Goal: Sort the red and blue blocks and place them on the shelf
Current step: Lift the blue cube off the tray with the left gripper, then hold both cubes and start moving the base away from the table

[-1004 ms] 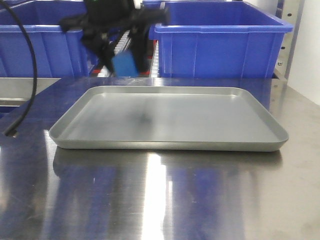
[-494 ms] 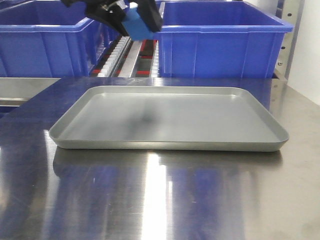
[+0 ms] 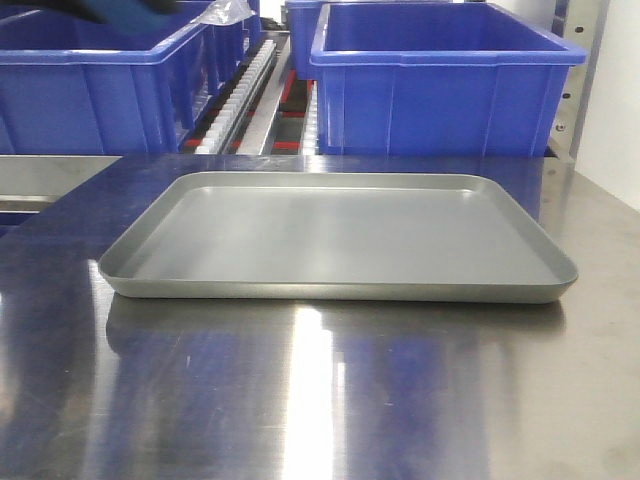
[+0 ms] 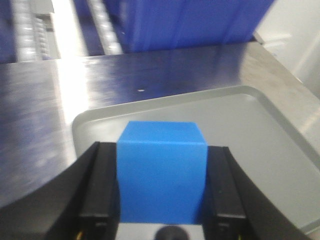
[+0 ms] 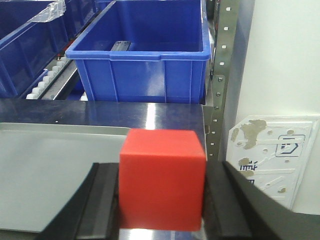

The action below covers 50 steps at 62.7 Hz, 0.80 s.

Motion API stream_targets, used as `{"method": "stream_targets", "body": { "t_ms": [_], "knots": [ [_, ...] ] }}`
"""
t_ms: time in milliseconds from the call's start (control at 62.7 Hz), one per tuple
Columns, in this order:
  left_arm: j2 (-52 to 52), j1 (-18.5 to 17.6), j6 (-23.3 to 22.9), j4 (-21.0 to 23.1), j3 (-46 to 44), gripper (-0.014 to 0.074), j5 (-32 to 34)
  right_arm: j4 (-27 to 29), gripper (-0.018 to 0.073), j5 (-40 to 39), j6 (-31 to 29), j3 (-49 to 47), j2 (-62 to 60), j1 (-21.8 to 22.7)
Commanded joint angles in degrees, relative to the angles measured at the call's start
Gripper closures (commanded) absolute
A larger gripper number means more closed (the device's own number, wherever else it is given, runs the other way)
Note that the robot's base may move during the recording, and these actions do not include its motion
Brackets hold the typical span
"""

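Note:
In the left wrist view the blue block [image 4: 161, 172] sits squarely between two black fingers, with my left gripper [image 4: 161, 190] shut on it above the grey tray's [image 4: 250, 135] near-left corner. From the front, that gripper [image 3: 95, 10] is only a dark blur at the top left edge, over the left blue bin [image 3: 90, 90]. My right gripper [image 5: 162, 200] is shut on the red block [image 5: 162, 177], held over the steel tabletop [image 5: 170, 112] by the tray's [image 5: 50, 170] right rim. The shelf's white roller tracks [image 3: 240, 95] and perforated upright [image 5: 222, 65] stand behind.
Two big blue bins [image 3: 445, 85] rest on the shelf rollers behind the tray [image 3: 340, 285], with a gap of bare rollers between them. The right bin [image 5: 145, 60] holds a small dark part. A white wall [image 5: 285, 60] lies right of the upright.
My left gripper has carried the blue block up and to the left, from above the tray's back edge to the frame's top left corner. The tray has not moved.

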State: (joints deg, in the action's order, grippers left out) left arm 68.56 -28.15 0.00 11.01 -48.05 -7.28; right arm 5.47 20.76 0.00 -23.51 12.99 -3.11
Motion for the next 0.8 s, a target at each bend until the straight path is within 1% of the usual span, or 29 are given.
{"method": "stream_targets", "body": {
  "t_ms": [0, 64, 223, 430, 606, 733, 781],
  "knots": [
    [-6.2, 1.7, 0.0, 0.2, 2.1, 0.0472, 5.7, 0.1, 0.0503, -4.9, 0.0, -1.6, 0.5, 0.3],
    [-9.9, 3.5, 0.0, -0.3, 5.2, 0.0472, 5.7, 0.1, 0.0503, -4.9, 0.0, -1.6, 0.5, 0.3],
    [-20.5, 7.5, 0.0, -4.0, 11.6, 0.0472, 5.5, 0.1, 0.0503, -4.9, 0.0, -1.6, 0.5, 0.3],
    [-33.1, 12.0, 0.0, -4.2, 17.5, 0.0472, 5.0, 0.1, 0.0503, -4.9, 0.0, -1.6, 0.5, 0.3],
    [-42.4, 17.0, 0.0, -4.2, 21.0, 0.0472, 4.5, 0.1, 0.0503, -4.9, 0.0, -1.6, 0.5, 0.3],
    [-47.4, 20.9, 0.0, -4.6, 21.3, 0.0472, 1.1, 0.1, 0.0503, -4.9, 0.0, -1.6, 0.5, 0.3],
    [-48.4, 21.7, 0.0, -4.8, 21.3, 0.0472, -0.1, 0.1, 0.0503, -4.9, 0.0, -1.6, 0.5, 0.3]
  ]
}}
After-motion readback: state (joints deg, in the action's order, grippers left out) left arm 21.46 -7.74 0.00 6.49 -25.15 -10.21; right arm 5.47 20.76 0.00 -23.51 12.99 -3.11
